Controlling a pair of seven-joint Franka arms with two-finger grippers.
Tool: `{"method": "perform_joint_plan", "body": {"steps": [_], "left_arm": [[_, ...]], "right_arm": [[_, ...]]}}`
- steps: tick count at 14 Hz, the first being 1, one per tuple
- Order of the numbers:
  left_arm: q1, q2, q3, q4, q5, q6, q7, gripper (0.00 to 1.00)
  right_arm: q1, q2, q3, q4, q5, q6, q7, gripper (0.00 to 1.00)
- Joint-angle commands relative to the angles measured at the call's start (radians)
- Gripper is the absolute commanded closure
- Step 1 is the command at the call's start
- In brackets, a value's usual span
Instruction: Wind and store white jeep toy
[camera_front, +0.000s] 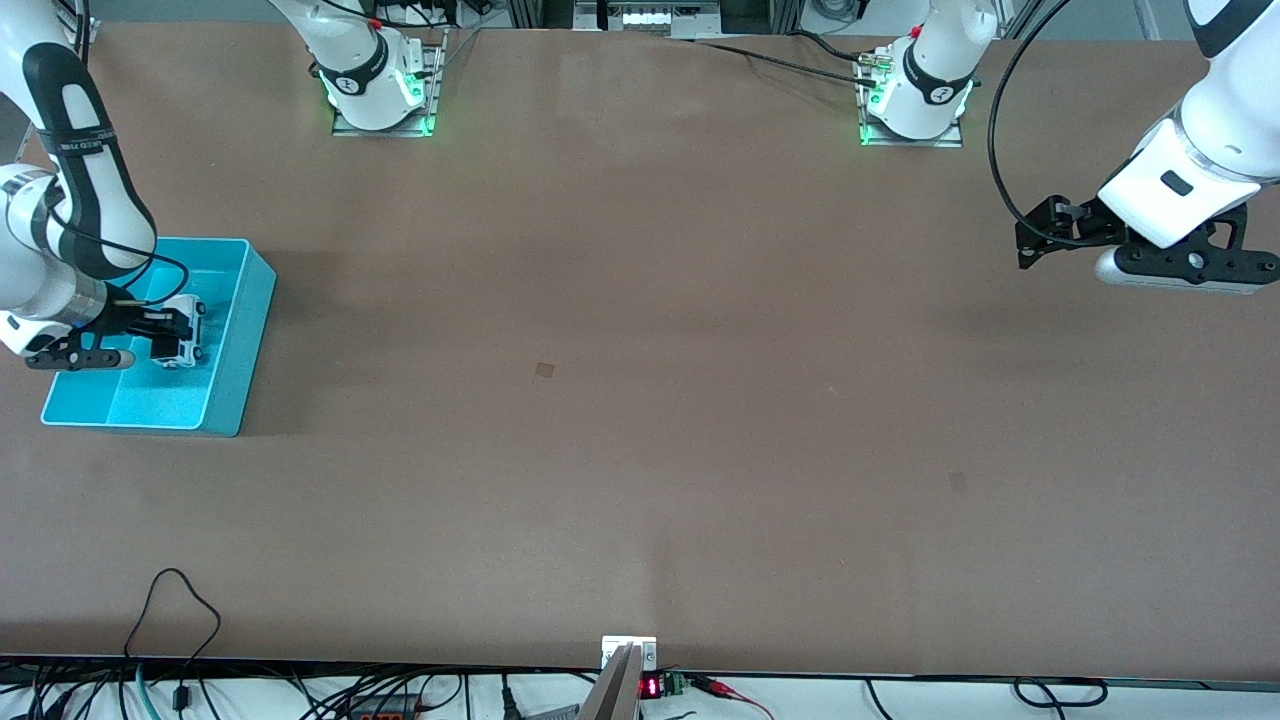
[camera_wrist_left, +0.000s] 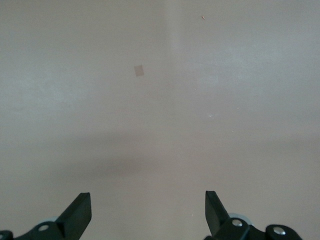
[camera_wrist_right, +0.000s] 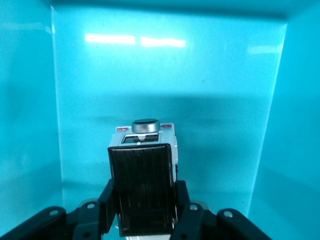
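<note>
The white jeep toy (camera_front: 182, 338) has a black roof panel and sits between the fingers of my right gripper (camera_front: 172, 334) inside the cyan bin (camera_front: 240, 330) at the right arm's end of the table. In the right wrist view the jeep (camera_wrist_right: 143, 192) shows its ribbed black roof and a round spare wheel, with my right gripper (camera_wrist_right: 143, 205) shut on its sides over the bin floor (camera_wrist_right: 165, 85). My left gripper (camera_front: 1030, 240) is open and empty, held above bare table at the left arm's end; its fingertips (camera_wrist_left: 80, 210) stand wide apart in the left wrist view.
The brown table (camera_front: 640, 400) has a small dark patch (camera_front: 545, 370) near its middle and another (camera_front: 957, 482) toward the left arm's end. Cables and a small display (camera_front: 650, 686) lie along the table edge nearest the front camera.
</note>
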Motion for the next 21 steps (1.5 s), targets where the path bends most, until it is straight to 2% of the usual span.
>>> {"method": "perform_joint_plan", "body": {"steps": [1, 2, 3, 4, 5, 7, 8, 9, 11, 13, 16, 21], "left_arm": [[0.003, 0.006, -0.003, 0.026, -0.005, -0.023, -0.008, 0.0], [0.003, 0.006, -0.003, 0.025, -0.005, -0.023, -0.009, 0.0], [0.002, 0.006, -0.003, 0.026, -0.005, -0.023, -0.008, 0.0], [0.003, 0.005, -0.003, 0.023, -0.005, -0.026, -0.008, 0.0], [0.005, 0.006, -0.003, 0.024, -0.005, -0.032, -0.006, 0.0], [0.003, 0.006, -0.003, 0.025, -0.005, -0.032, -0.008, 0.0], [0.003, 0.006, -0.003, 0.025, -0.005, -0.032, -0.008, 0.0], [0.005, 0.005, -0.003, 0.025, -0.005, -0.034, -0.008, 0.0], [0.005, 0.006, -0.003, 0.025, -0.005, -0.032, -0.008, 0.0], [0.006, 0.006, -0.003, 0.025, -0.005, -0.034, -0.008, 0.0], [0.005, 0.006, -0.003, 0.025, -0.005, -0.032, -0.008, 0.0], [0.006, 0.006, -0.003, 0.025, -0.005, -0.035, -0.008, 0.0]], "right_arm": [[-0.031, 0.009, 0.016, -0.027, -0.005, 0.034, 0.015, 1.0], [-0.031, 0.009, 0.016, -0.027, -0.004, 0.03, 0.017, 1.0], [-0.031, 0.011, 0.016, -0.027, -0.002, 0.031, 0.017, 0.94], [-0.028, 0.013, 0.016, -0.026, -0.002, 0.033, 0.015, 0.79], [-0.02, 0.011, 0.016, -0.026, -0.002, 0.031, 0.015, 0.7], [-0.017, 0.009, 0.016, -0.024, -0.002, 0.03, 0.018, 0.19], [-0.016, 0.005, 0.016, -0.02, -0.002, 0.027, 0.023, 0.07], [-0.016, -0.003, 0.021, -0.017, -0.004, 0.025, 0.021, 0.0], [-0.013, -0.027, 0.027, 0.008, -0.008, 0.007, 0.002, 0.0], [0.018, -0.072, 0.027, 0.052, -0.009, -0.074, -0.082, 0.0], [0.072, -0.119, 0.029, 0.149, -0.007, -0.22, -0.094, 0.0], [0.177, -0.202, 0.027, 0.276, 0.008, -0.381, -0.037, 0.0]]}}
